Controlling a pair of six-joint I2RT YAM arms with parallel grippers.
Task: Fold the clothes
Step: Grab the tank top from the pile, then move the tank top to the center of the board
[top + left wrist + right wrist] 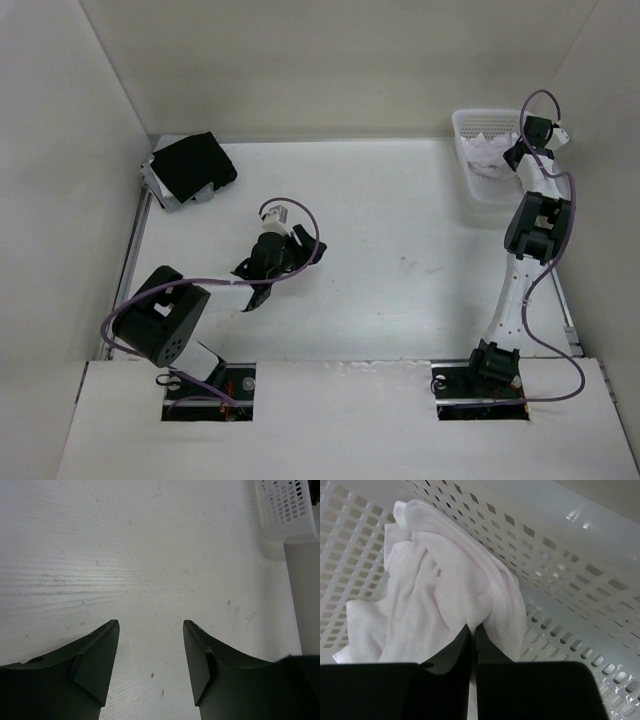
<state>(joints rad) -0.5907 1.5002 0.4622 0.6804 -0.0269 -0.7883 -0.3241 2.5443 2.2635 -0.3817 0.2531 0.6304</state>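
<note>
Room: white table point(400, 250) boxed in by pale walls on three sides, both arms bolted at the near edge.
Clothes: the clothes point(435, 595) sit bunched in a soft white heap inside the mesh basket point(470, 125) at the far right corner, leaning against its perforated wall.
Right gripper point(471, 630): reached down into the basket, fingers pressed nearly together with a fold of the fabric at their tips; from where I stand it looks like a pinch on the cloth.
Left gripper point(151, 625): jaws part open, holding nothing, hanging over bare table left of centre.
Step in hand: getting the garment out of the basket, I'd say; no folding has begun.
Doing it well: lift straight up until the hanging cloth is free of the rim, then carry it toward the middle. A thin pinch on loose fabric may slip, so go slowly.
Edges: the basket wall and the right-hand room wall stand close around that arm, so a sideways swing could drag the basket.
Open room: the middle of the table looks the best place to spread it, well apart from the black cloth point(190, 165) in the far left corner.
</note>
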